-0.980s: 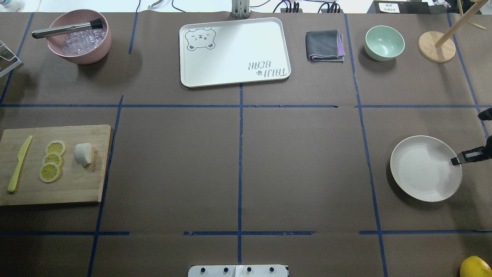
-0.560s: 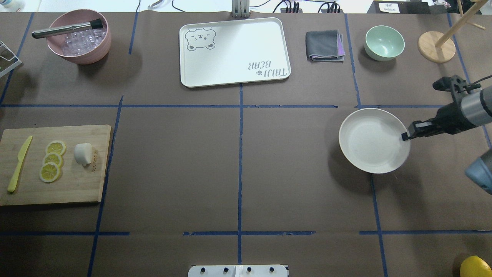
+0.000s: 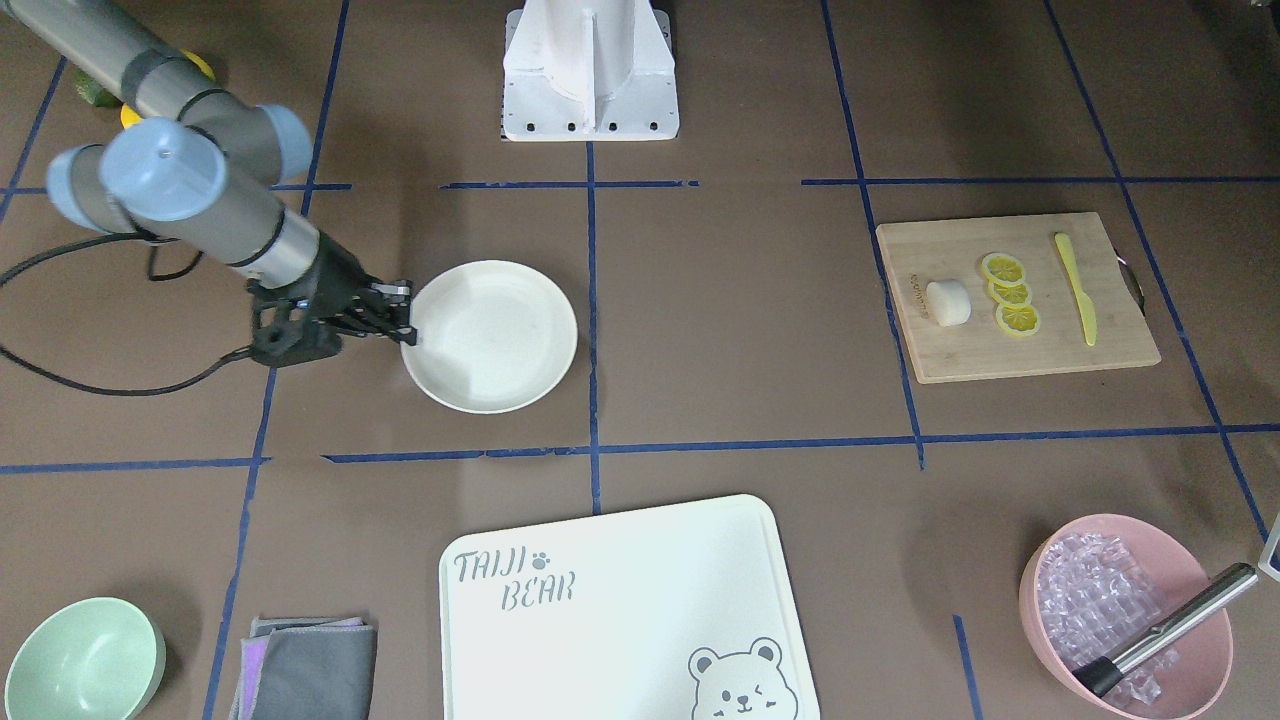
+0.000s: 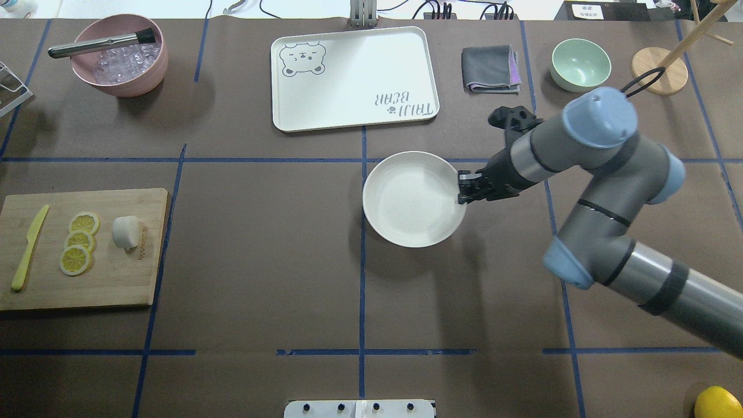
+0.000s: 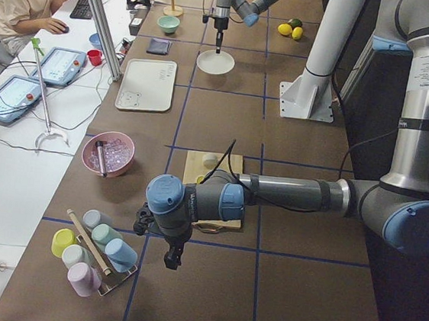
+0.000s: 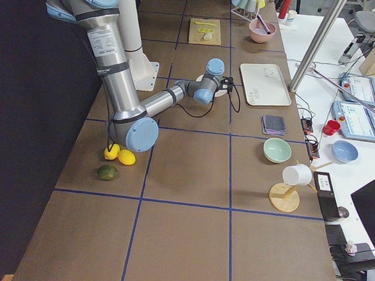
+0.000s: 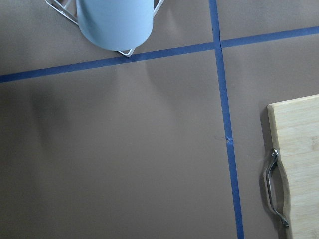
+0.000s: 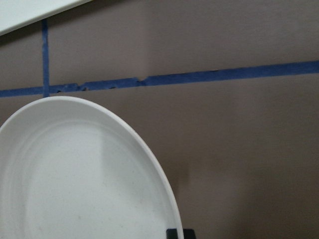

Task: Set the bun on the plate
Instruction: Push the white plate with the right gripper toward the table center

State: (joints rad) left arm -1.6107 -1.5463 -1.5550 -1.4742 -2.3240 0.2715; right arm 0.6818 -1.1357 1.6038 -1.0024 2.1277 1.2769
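The bun [image 4: 126,231] lies on the wooden cutting board [image 4: 116,278] at the left, beside three lemon slices [image 4: 78,241]. The cream plate [image 4: 406,200] sits just right of the table's middle line. My right gripper [image 4: 461,191] is shut on the plate's right rim, also seen in the front view with the gripper [image 3: 405,325] at the plate [image 3: 490,335]. The right wrist view shows the plate [image 8: 75,179] filling its lower left. My left gripper [image 5: 169,261] hangs off the board's outer end, far from the bun [image 5: 211,160]; I cannot tell if it is open or shut.
A yellow knife [image 4: 29,247] lies on the board. At the far side stand a pink bowl [image 4: 119,81] of ice, a white tray [image 4: 354,75], a folded cloth [image 4: 490,69], a mint bowl [image 4: 580,64] and a wooden stand [image 4: 659,72]. A cup [image 7: 115,22] stands near the left wrist.
My right arm has carried the plate leftward, from the table's right side to just right of the middle line, gripper still on its rim. The bun has not moved.
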